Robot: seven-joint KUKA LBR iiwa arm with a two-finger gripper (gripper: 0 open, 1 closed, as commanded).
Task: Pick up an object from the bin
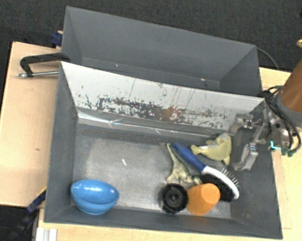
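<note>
blue bowl [93,195], orange cup [204,199], grey bin [60,148]

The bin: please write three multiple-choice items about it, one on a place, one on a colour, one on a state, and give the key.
1. Where in the bin does the blue bowl lie?
A. In the corner at the view's lower left
B. Against the far wall
C. At the right wall

2. What colour is the handle of the brush?
A. Red
B. Green
C. Blue

3. How is the gripper placed?
A. Over the blue bowl
B. At the bin's right side, close to a pale yellow crumpled thing
C. Outside the bin, beyond its left rim

Key:
1 A: the bowl sits alone at the lower left, apart from the heap.
2 C: the handle is blue and the head is black with white bristles.
3 B: the gripper hangs just right of the yellow thing.
</note>
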